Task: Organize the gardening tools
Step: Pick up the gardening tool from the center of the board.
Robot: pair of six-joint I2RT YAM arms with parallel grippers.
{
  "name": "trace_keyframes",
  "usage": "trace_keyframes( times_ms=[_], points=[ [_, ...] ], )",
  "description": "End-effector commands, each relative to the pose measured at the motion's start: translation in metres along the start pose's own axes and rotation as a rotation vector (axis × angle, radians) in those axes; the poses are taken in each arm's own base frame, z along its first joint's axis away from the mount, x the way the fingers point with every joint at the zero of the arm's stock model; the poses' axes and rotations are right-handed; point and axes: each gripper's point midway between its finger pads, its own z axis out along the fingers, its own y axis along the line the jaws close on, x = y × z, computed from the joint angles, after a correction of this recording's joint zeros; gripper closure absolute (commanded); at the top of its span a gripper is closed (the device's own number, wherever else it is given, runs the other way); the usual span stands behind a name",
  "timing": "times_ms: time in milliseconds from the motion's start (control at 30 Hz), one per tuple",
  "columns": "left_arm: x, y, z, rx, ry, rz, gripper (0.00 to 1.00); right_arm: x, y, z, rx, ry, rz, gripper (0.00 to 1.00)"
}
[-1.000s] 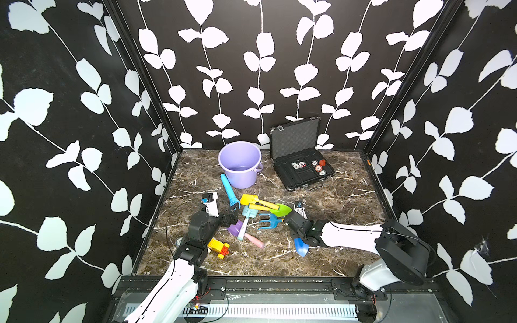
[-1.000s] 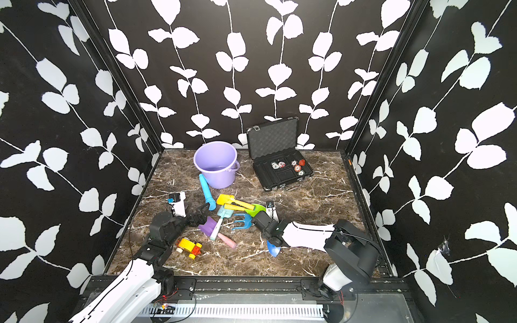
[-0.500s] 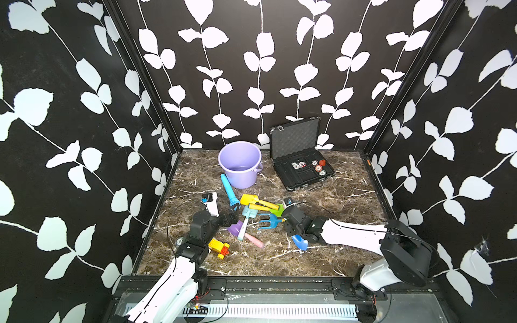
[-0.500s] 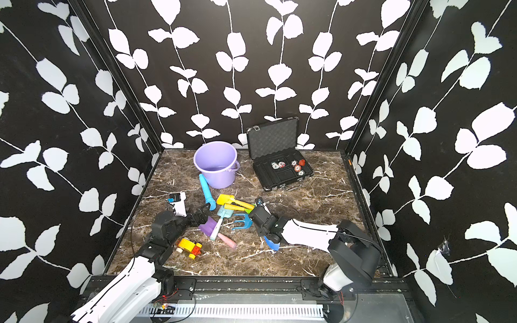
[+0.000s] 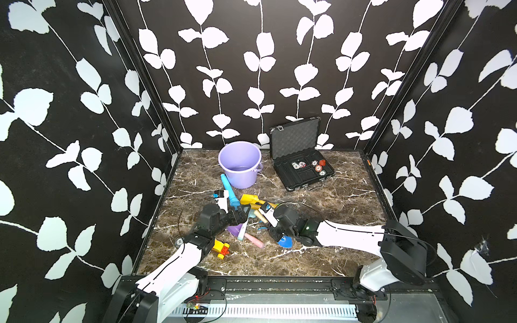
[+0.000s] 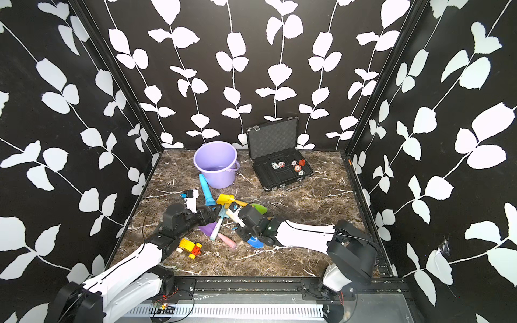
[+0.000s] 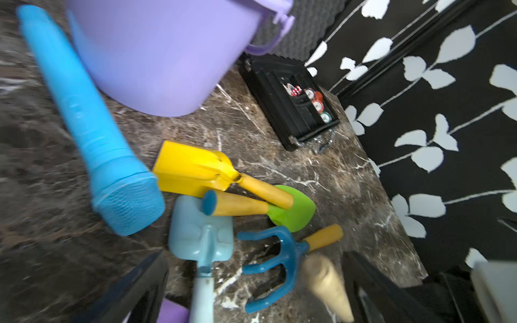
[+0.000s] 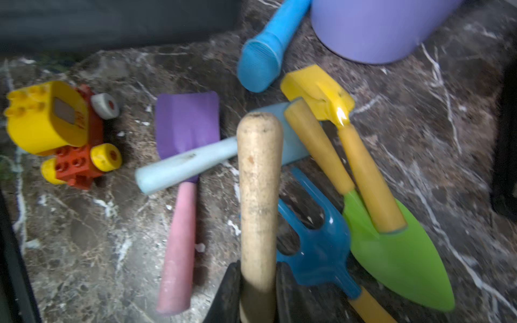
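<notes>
The right gripper (image 8: 258, 292) is clamping the blue trowel (image 8: 258, 181) by its wooden handle beside the tool pile, its blade half hiding under the wrist. The left gripper (image 5: 242, 214) is gaping over the teal spade (image 7: 201, 237) – the chips' (image 7: 317, 105) markings are blurring, unreadable.

A marble worktop (image 5: 321, 201) is carrying a clutter of toys.
A bucket (image 5: 240, 177) and an open case (image 5: 293, 139) are standing at the back. A microphone (image 5: 228, 190), yellow spade (image 5: 247, 199), green trowel (image 6: 259, 208), fork (image 7: 292, 250), teal spade (image 7: 201, 237) and purple spade (image 8: 187, 123) are lying heaped mid-worktop, and a car (image 5: 221, 247) is sitting nearer the front.
</notes>
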Motion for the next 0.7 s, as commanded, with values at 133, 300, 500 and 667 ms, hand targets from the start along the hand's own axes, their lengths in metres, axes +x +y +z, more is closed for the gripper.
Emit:
trace_keyframes(
  times_ms=[133, 300, 500, 667],
  points=[
    [0.000, -0.031, 0.009, 0.142, 0.042, 0.007, 0.06, -0.029, 0.017, -0.003, -0.036, -0.096, -0.070, 1.00],
    [0.003, -0.037, 0.010, 0.178, 0.063, -0.006, 0.14, -0.038, 0.019, -0.010, -0.040, -0.141, -0.079, 1.00],
    [0.006, -0.052, 0.011, 0.266, 0.068, -0.037, 0.30, -0.048, 0.020, -0.011, -0.035, -0.173, -0.086, 1.00],
    [0.012, -0.053, 0.011, 0.288, 0.075, -0.053, 0.44, -0.054, 0.016, -0.011, -0.003, -0.192, -0.085, 1.00]
  ],
)
